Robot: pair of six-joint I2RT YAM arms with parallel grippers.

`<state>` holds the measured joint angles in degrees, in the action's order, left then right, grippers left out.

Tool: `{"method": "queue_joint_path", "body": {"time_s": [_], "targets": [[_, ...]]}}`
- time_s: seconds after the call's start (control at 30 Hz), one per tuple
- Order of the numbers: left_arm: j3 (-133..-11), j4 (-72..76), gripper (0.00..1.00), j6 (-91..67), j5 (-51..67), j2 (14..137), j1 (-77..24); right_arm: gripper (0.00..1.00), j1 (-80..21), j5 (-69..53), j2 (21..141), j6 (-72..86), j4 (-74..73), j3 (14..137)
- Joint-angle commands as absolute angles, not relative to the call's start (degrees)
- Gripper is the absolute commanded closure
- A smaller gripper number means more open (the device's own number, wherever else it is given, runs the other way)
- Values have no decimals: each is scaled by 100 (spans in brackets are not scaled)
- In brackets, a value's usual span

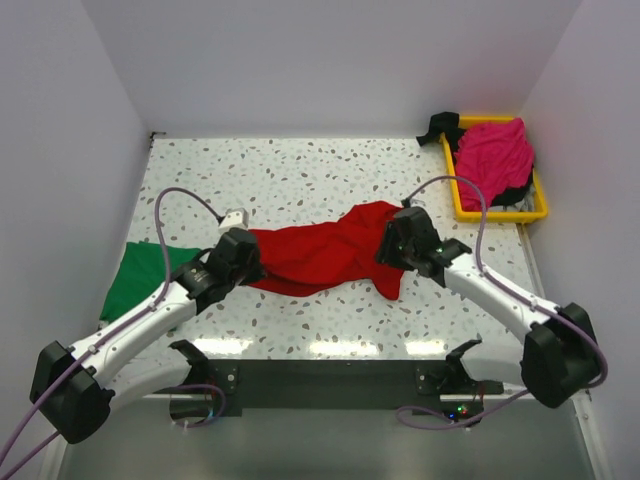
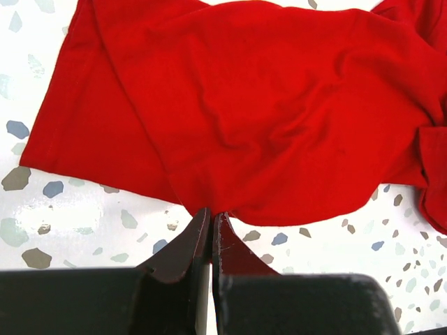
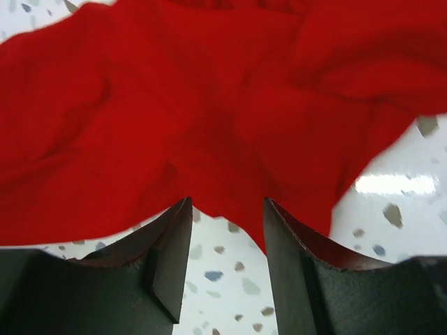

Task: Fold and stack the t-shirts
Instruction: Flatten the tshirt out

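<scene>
The red t-shirt (image 1: 320, 255) lies crumpled across the middle of the table between my two grippers. My left gripper (image 1: 245, 258) is at its left end, and in the left wrist view it (image 2: 211, 213) is shut with the near edge of the red cloth (image 2: 279, 105) pinched at the tips. My right gripper (image 1: 396, 246) is at the shirt's right end; it (image 3: 227, 206) is open, with the red cloth's (image 3: 174, 105) edge hanging at the tips and not gripped. The green t-shirt (image 1: 140, 275) lies flat at the left. The magenta-pink t-shirt (image 1: 492, 150) is bunched in the tray.
The yellow tray (image 1: 500, 213) stands at the back right against the wall, with dark cloth (image 1: 440, 127) over its far corner. The small white thing at the left gripper is its wrist camera. White walls close in the table on three sides.
</scene>
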<state>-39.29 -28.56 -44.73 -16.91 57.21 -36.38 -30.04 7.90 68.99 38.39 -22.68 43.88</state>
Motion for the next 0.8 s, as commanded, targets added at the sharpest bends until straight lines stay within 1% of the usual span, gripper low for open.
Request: {"method": "queue_joint_path", "body": {"time_s": [0.0,0.2,0.5,0.53,0.57,0.67,0.7,0.77], "targets": [[-3999,-2821,100,-4403,-1617,5695,-3604,51,-3199,965,7713,3472,-1801,5210],[-3902,-2804,100,-4421,-1565,5678,-3604,46,-3313,1371,8699,3314,-1863,5976],[-3867,-2769,100,-4421,-1538,5651,-3604,47,-3489,1573,9395,3278,-2013,6284],[-3876,-2760,100,-4412,-1538,5660,-3604,49,-3524,1573,9483,3270,-2030,6302],[-3876,-2751,100,-4412,-1538,5669,-3604,54,-3516,1608,9501,3270,-2082,6302],[-3858,-2760,100,-4403,-1556,5660,-3604,63,-3533,1661,9484,3270,-2197,6275],[-3850,-2768,100,-4395,-1556,5651,-3604,72,-3525,1748,9431,3278,-2241,6258],[-3858,-2769,100,-4395,-1573,5643,-3604,82,-3525,1854,9195,3287,-2407,6161]]}}
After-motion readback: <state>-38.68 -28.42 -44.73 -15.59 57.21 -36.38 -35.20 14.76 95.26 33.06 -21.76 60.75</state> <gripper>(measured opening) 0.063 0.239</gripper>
